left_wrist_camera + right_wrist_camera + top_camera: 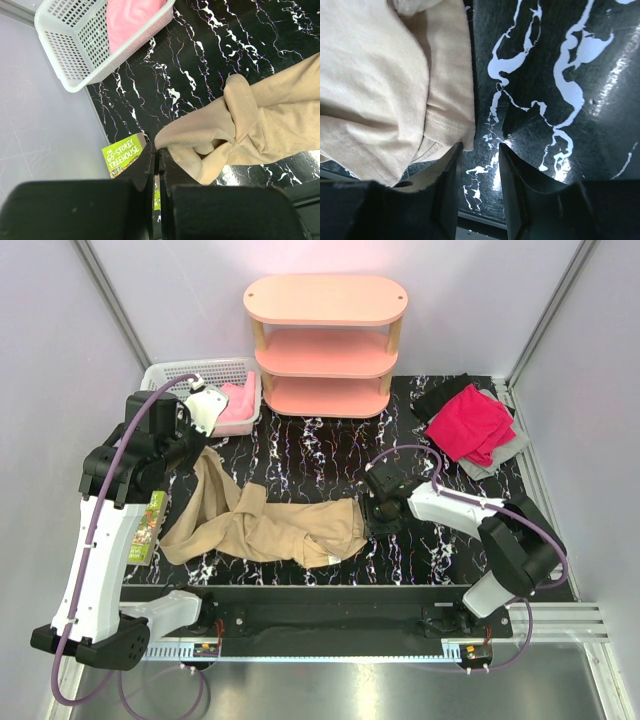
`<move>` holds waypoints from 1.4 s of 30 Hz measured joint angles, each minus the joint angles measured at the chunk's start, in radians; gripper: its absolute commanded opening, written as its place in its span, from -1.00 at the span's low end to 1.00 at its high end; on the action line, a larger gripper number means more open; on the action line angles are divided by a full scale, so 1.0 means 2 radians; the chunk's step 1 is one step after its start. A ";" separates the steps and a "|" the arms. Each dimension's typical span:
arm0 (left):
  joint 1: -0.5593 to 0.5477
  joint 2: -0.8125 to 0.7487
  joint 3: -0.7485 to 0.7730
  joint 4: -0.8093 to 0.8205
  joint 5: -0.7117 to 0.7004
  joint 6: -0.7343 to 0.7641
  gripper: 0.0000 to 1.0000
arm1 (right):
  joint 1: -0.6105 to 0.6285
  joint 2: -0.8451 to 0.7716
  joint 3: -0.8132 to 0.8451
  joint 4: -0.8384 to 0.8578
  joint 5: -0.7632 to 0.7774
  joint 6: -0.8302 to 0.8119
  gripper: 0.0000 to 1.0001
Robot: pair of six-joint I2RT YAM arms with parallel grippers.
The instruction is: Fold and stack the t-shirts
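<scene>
Our left end effector [156, 154] is pinched closed on an edge of the tan t-shirt [265, 125], which trails ahead of it across the table [200, 60]. Our right end effector [480, 150] stands narrowly parted and empty, with the shirt's hem just beside one finger.

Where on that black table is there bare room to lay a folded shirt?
The middle, between the pink shelf, tan shirt and shirt pile, is bare. Crowded: the left side, under the tan shirt and basket.
</scene>
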 measured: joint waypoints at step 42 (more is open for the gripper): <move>0.000 0.086 0.325 -0.019 -0.064 -0.006 -1.00 | -0.003 -0.207 0.360 -0.169 0.115 -0.065 -1.00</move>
